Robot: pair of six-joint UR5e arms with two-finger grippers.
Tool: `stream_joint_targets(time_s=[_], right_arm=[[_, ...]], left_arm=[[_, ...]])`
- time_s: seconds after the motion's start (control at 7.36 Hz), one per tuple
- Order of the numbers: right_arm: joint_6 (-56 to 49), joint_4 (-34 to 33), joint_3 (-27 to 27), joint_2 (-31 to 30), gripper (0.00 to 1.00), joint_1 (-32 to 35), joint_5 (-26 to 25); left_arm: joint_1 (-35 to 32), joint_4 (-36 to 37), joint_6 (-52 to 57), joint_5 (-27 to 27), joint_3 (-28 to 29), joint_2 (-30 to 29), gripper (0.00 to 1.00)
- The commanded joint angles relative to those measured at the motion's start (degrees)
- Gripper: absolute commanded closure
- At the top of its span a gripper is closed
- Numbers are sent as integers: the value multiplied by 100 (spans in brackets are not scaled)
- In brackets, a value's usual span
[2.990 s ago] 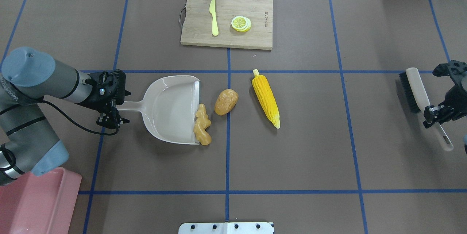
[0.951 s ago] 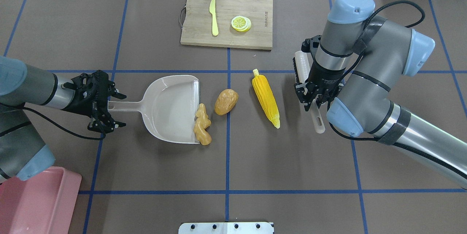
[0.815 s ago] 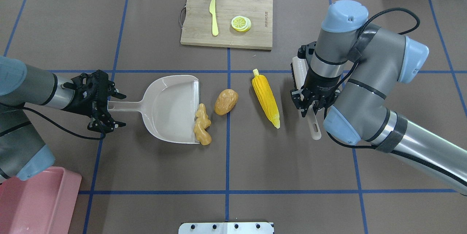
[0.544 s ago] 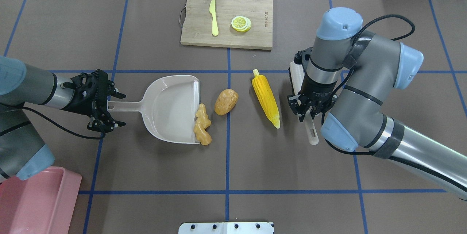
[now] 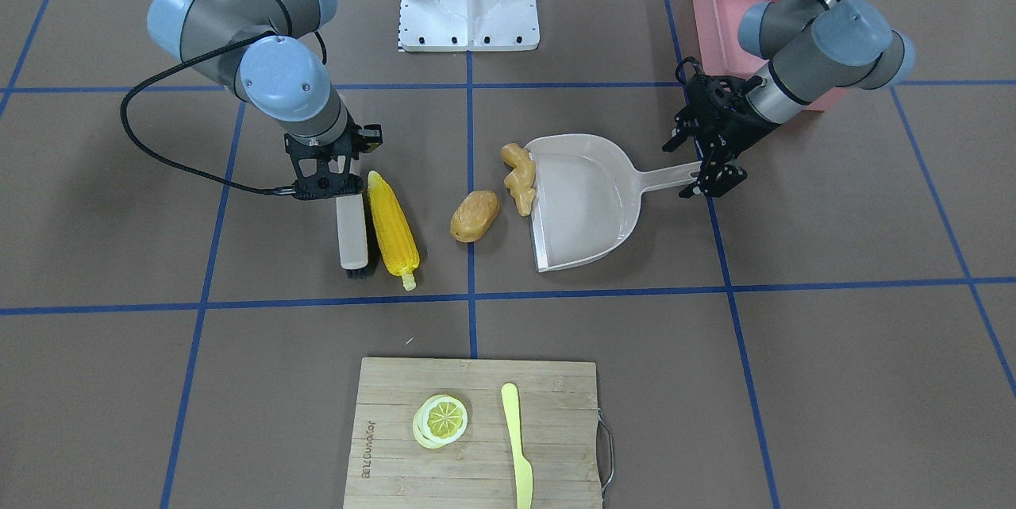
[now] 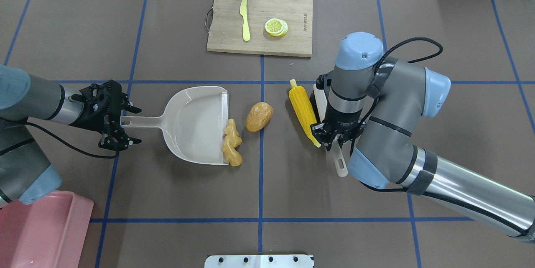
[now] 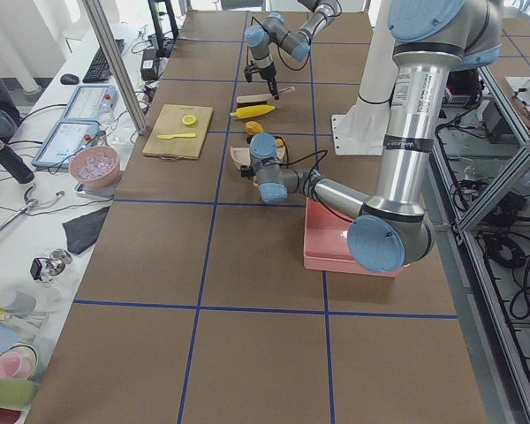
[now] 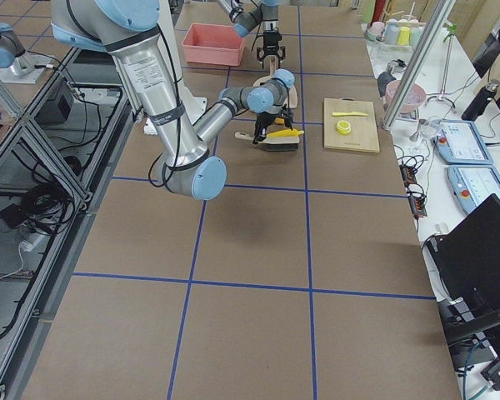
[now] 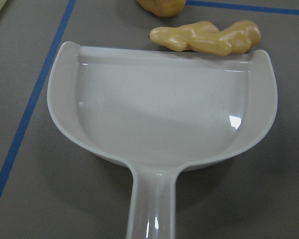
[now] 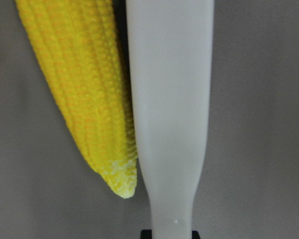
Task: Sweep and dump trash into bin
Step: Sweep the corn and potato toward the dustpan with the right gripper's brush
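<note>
From the front, the right gripper point(image 5: 321, 175) squeezes the brush point(image 5: 352, 229), which touches the corn point(image 5: 392, 229). From above, the left gripper point(image 6: 119, 123) squeezes the dustpan point(image 6: 196, 123) handle; ginger point(image 6: 232, 142) sits at its lip, potato point(image 6: 258, 116) beside, bin point(image 6: 42, 234) nearby.

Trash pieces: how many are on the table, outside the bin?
3. Corn lies against the brush; potato sits between corn and dustpan; ginger rests at the dustpan's lip.
</note>
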Motion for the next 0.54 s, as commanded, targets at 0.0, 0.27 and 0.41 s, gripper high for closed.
stream_joint_targets(time_s=[0.0, 0.27, 0.41], right_arm=[[44, 102, -218, 264, 100, -18, -1], [402, 557, -385, 379, 100, -114, -18], [422, 586, -412, 423, 100, -141, -10]], left_arm=[[-6, -58, -32, -7, 60, 5, 11], [2, -85, -32, -7, 156, -13, 11], [3, -129, -41, -7, 174, -39, 11]])
